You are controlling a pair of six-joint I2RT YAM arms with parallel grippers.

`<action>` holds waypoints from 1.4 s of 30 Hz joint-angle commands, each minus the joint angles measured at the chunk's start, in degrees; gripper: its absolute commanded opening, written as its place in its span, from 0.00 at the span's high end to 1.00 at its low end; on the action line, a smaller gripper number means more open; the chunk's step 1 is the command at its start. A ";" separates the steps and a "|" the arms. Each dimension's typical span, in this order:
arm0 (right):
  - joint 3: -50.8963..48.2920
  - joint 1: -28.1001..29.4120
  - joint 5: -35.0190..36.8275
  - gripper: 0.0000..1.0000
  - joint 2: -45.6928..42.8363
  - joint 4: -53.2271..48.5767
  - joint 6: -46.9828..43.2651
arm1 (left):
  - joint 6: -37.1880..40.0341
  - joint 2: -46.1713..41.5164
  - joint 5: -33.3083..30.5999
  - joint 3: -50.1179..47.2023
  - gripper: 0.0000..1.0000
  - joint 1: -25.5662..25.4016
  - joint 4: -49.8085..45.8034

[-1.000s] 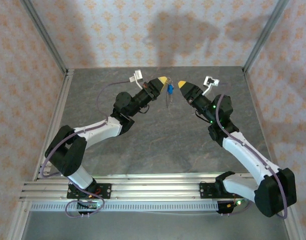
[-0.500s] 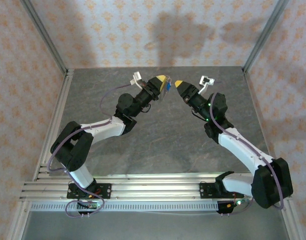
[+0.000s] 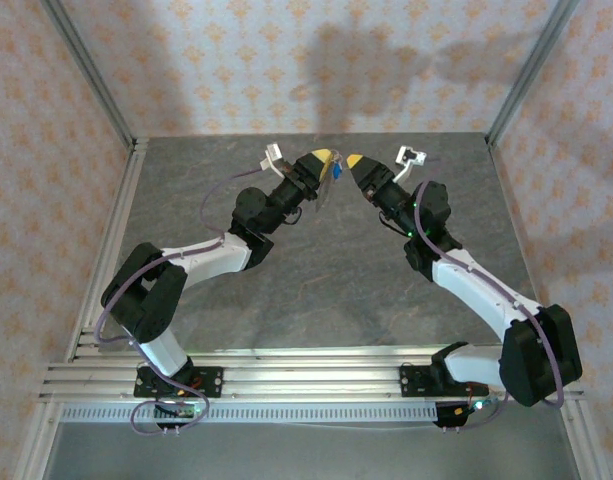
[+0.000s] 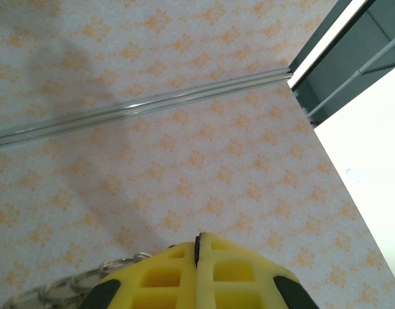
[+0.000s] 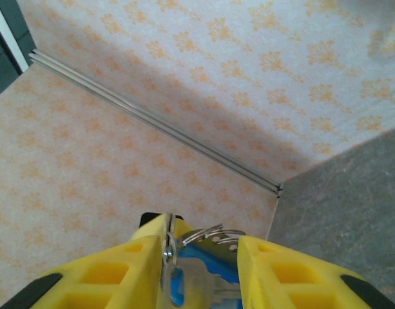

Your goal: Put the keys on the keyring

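Two grippers met above the bench (image 3: 316, 280) rear: left gripper (image 3: 325, 158) clamped on the keyring (image 5: 207, 233), right gripper (image 3: 354, 161) parted just short of the blue key (image 5: 197, 280); threading step underway, next likely needs pinching the key firmly.

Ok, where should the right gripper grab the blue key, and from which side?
I'd take the blue key by its rounded head, the broadest part. It hangs at the keyring pinched by the left gripper and sits just in front of the right gripper's open jaws, so come in from the right, opposite the left arm.
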 commanded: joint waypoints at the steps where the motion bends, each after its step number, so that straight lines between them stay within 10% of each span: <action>1: 1.97 0.68 -0.18 0.64 -0.04 4.04 0.46 | -0.30 0.02 -1.02 -0.57 1.00 0.39 3.66; 13: 2.67 2.60 -0.86 0.63 2.64 5.47 0.56 | -0.32 0.15 -0.91 -0.77 1.00 0.40 3.97; 23: 2.77 3.87 -1.60 1.00 3.55 5.85 0.28 | -0.30 0.23 -1.02 -0.86 1.00 0.40 4.06; 42: 1.74 5.45 -3.02 1.00 5.64 4.98 1.15 | -0.47 0.66 -1.17 -0.74 1.00 0.35 4.59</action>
